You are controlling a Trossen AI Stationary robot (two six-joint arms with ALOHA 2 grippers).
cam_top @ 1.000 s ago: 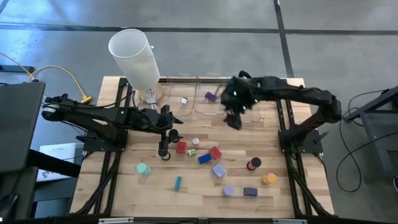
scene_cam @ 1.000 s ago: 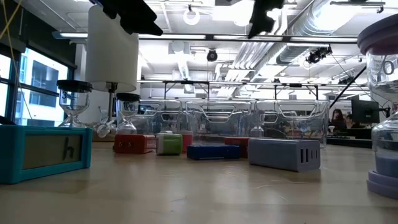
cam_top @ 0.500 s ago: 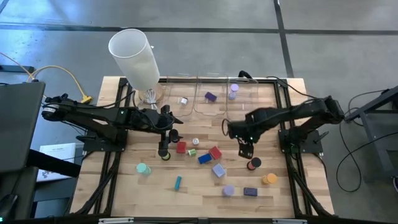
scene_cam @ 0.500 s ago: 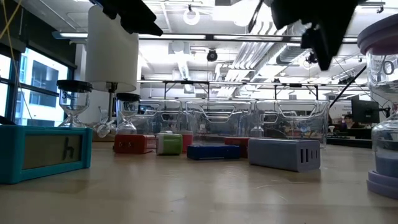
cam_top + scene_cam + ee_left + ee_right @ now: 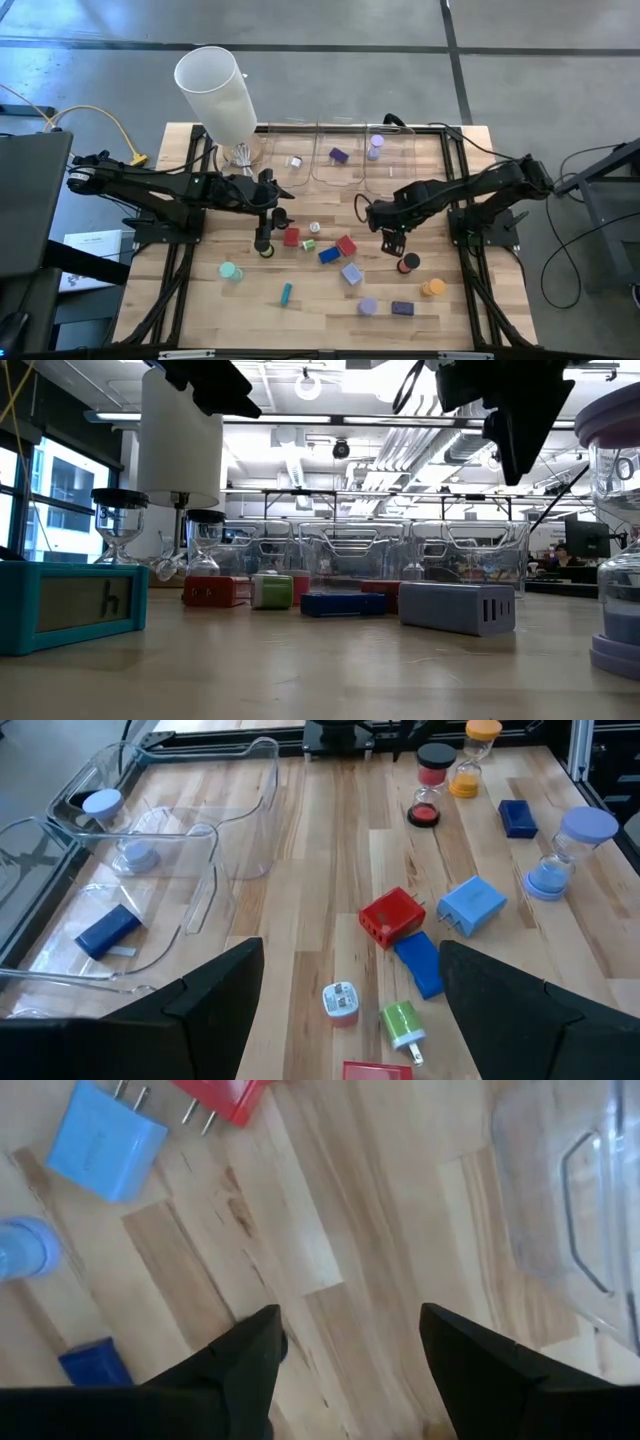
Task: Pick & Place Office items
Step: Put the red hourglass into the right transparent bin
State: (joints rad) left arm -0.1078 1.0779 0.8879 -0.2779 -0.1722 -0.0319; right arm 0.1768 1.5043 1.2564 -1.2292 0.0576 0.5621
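Over the table [image 5: 200, 310], right hand [image 5: 392, 243] hovers open.

Wooden table [image 5: 200, 300] carries clear bins [image 5: 340, 155] at the far edge; nearer than the bins lie scattered colourful office items [image 5: 345, 272], white cylinder [image 5: 218, 95] left of them.

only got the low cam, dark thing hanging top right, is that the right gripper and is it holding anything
Observer: Yes, that's the right gripper. Its wrist view shows it open and empty.
Operator: whats nearest under it
Observer: The black-capped sand timer, just beside the gripper toward the table's front edge.
Operator: anything in the bins
Observer: A purple block in the middle bin and a lavender-capped sand timer in the right bin.
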